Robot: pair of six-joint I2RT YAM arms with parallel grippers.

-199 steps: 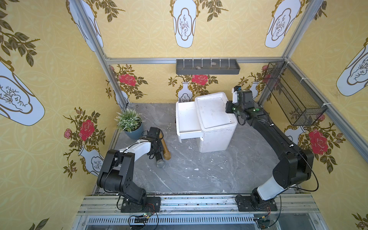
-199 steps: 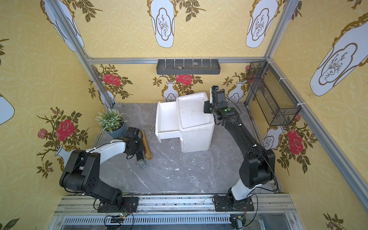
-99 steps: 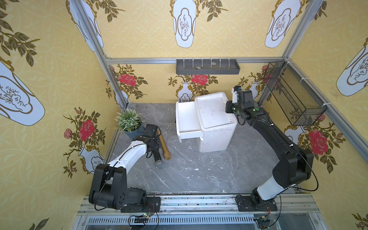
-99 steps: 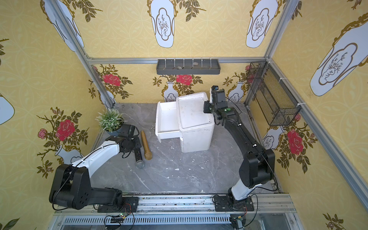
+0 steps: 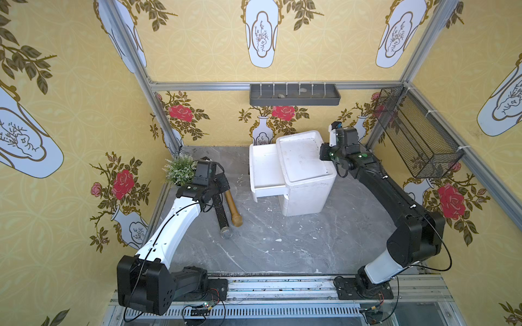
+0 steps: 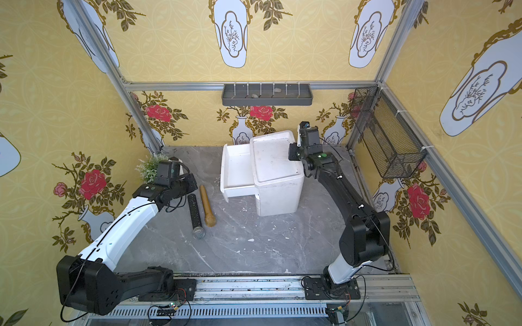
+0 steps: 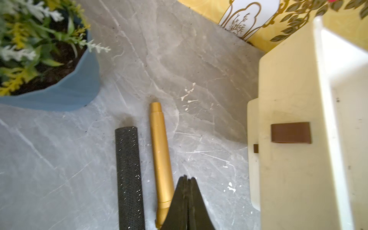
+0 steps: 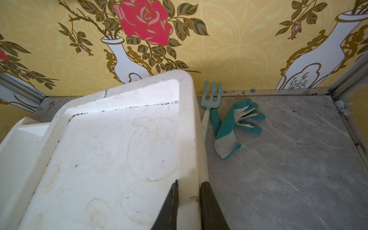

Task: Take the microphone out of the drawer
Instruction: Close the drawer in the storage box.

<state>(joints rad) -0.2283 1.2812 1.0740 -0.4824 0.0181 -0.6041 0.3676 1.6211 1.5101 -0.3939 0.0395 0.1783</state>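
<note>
Staged robot test cell: aluminium frame posts (image 5: pixel 135 56) carry printed floral wall panels (image 5: pixel 203 42) above a slotted metal base rail (image 5: pixel 282 293). Potted plant (image 5: pixel 179 170) stands just beside the left claw (image 7: pixel 187 179). Wire basket (image 5: pixel 418 141) hangs near the right claw (image 8: pixel 189 182).

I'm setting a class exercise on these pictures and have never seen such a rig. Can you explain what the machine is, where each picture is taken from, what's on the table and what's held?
These are two robot arms mounted at the table's front edge, each ending in a two-fingered gripper. Two pictures look down from a twin camera overhead; two come from wrist cameras. On the table lie a black microphone and a gold microphone side by side, near a potted plant. A white drawer unit stands with its top drawer pulled out, with nothing visible inside. Beside it, by the back wall, lie a garden fork and a glove. The left gripper is shut and holds nothing; the right gripper clamps the unit's top rim.
</note>
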